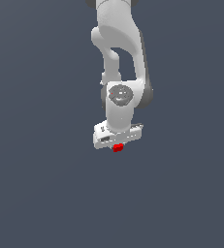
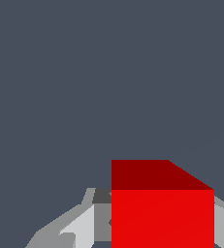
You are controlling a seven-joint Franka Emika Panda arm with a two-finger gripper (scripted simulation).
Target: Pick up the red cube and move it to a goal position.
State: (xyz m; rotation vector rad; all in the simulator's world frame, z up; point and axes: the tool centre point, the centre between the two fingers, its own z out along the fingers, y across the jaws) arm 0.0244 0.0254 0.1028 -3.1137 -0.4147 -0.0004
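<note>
A flat, featureless slate-grey background filled both views. In the exterior view the white arm (image 1: 117,63) descended from the top centre of the frame, its gripper (image 1: 117,145) pointing downward just below the middle. The red cube (image 1: 117,148) sat directly beneath the gripper's body, only a small part of it showing below the white housing. In the wrist view the cube (image 2: 162,213) filled the lower right of the frame, flanked by grey fingers (image 2: 79,227) pressed close on either side. The jaws stood narrowed to the cube's width and appeared to grip it.
</note>
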